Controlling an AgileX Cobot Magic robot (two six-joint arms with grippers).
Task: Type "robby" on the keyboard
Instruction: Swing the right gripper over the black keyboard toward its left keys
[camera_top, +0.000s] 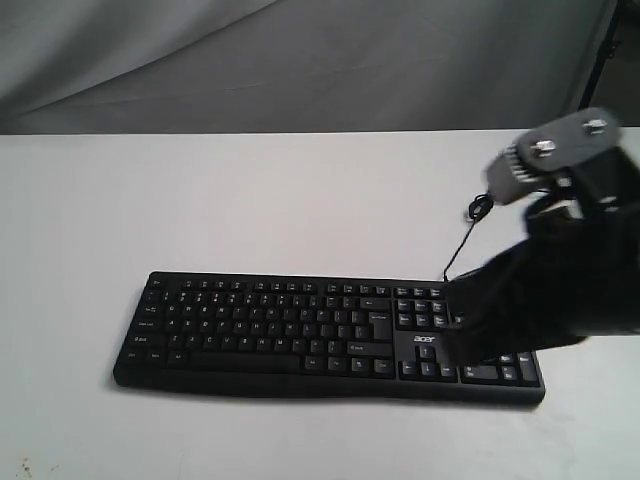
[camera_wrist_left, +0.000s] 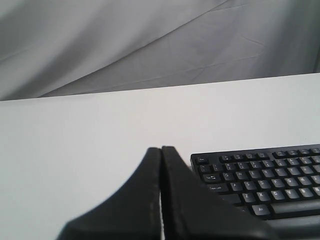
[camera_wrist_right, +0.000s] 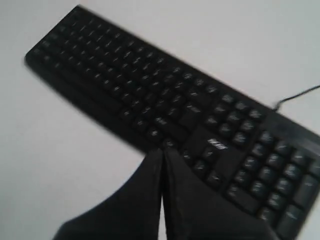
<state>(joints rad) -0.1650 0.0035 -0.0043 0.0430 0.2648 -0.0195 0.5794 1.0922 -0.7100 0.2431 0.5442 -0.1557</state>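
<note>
**Both pincers closed, right one over the keyboard's right end**

The keyboard (camera_top: 330, 335) lies flat on the white worktop (camera_top: 300, 200). In the exterior view it sits toward 6 o'clock, its long side running from 9 to 3. Its thin black cable (camera_top: 462, 245) leaves the back edge and runs off toward 1 o'clock.

From 3 o'clock the right arm (camera_top: 560, 290) reaches in as a dark, blurred mass. It covers the keyboard's right end, so the exterior view hides the number pad there and shows nothing of the fingertips. The white logo (camera_top: 424, 340) shows just beside the arm's edge.

The right wrist view supplies what is hidden. The right pincer (camera_wrist_right: 162, 150) has its two black fingers (camera_wrist_right: 142, 185) pressed together, with only a thin slit between them and nothing held. Its tip is over the keyboard's front edge, close to the logo, and the number pad (camera_wrist_right: 270, 170) lies bare beside it (the picture is soft, so key legends cannot be read). Whether the tip touches a key I cannot tell.

Only its own wrist view shows the left pincer (camera_wrist_left: 161, 148). It too is closed to a narrow seam and holds nothing. Its tip is near the keyboard's left back corner, off the keys and over bare worktop. This view alone shows the legends sharply. A grey cloth (camera_wrist_left: 150, 45) hangs behind the worktop's far edge.
</note>
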